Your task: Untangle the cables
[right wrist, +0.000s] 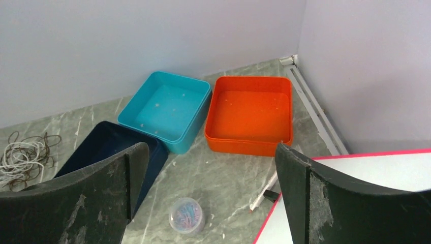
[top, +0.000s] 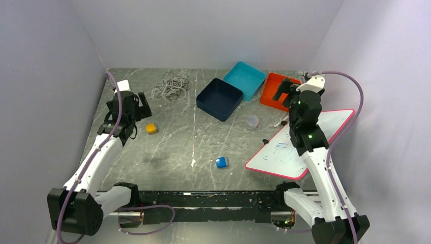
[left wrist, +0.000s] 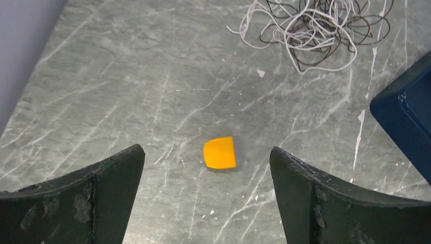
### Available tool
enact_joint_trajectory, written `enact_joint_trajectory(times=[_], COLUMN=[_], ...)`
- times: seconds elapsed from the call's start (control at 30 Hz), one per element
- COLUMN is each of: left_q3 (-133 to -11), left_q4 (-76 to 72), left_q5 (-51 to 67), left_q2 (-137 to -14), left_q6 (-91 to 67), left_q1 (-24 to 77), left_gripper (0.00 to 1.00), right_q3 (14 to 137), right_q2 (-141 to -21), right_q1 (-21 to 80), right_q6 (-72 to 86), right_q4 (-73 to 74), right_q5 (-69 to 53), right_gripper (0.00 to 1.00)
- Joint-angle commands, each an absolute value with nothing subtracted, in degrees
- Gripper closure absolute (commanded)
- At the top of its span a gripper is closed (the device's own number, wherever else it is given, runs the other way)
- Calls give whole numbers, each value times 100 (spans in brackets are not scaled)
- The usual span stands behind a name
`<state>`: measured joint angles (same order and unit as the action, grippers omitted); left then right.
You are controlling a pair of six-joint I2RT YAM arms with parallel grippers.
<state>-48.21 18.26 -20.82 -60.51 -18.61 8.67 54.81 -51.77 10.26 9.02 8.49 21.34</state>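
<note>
We have yet to start: our left pincer [left wrist: 205, 150] and right pincer [right wrist: 211, 148] gape wide, empty; next, the left must reach the cables [left wrist: 315, 30]

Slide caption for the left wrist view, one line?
Open left gripper facing a small orange block on the grey marbled table; tangled thin white and dark cables lie beyond it, untouched.
</note>
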Motion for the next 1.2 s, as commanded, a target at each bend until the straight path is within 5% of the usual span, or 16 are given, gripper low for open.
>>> enact_joint_trajectory(times=[0.0,0.43,1.17], left_q3=[-5192,-6359,-10494], left_q4=[1657,1628,1703], left_q5=[-1450,-404,290], left_q2=[-6346,-7609,-12119], left_q6=[-1785,-1631,-887], left_q1=[705,581,785], left_gripper=[1,1,1], right_q3=[5805,5910,5775], right_q2=[-5239,-5311,-5395], right_q1=[1075,1105,1122], right_q6=[959,1474,1836], right_q4=[966,1528,2639], right_q5=[2106,2550,1281], right_gripper=[1,0,0])
